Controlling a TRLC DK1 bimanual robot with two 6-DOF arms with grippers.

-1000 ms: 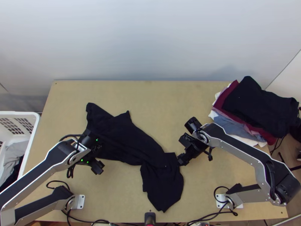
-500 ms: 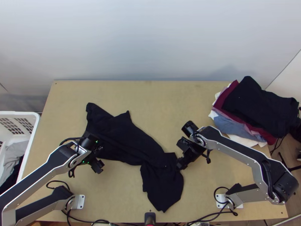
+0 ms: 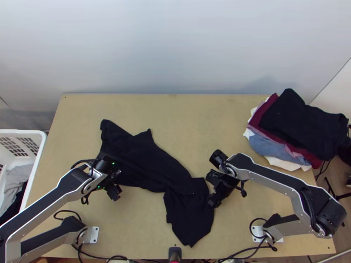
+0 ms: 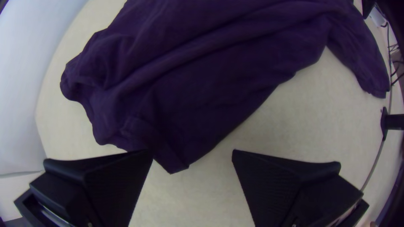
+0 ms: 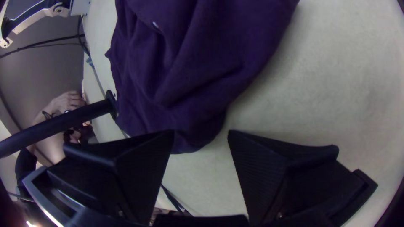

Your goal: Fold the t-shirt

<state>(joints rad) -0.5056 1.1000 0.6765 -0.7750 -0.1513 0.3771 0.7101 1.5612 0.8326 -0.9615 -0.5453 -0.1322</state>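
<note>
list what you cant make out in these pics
Top view: cloth of the t-shirt beneath the left gripper, which hides it.
Left wrist view: the t-shirt's far side, cut off by the upper edge.
Top view: the rest of the basket, cut off by the left edge.
Top view: most of the lower garments, under the black garment.

A wooden table [image 3: 188, 114] held a black t-shirt [image 3: 151, 162], wrinkled, lying diagonally, and a clothes pile [image 3: 298, 122] at its far right corner.
</note>
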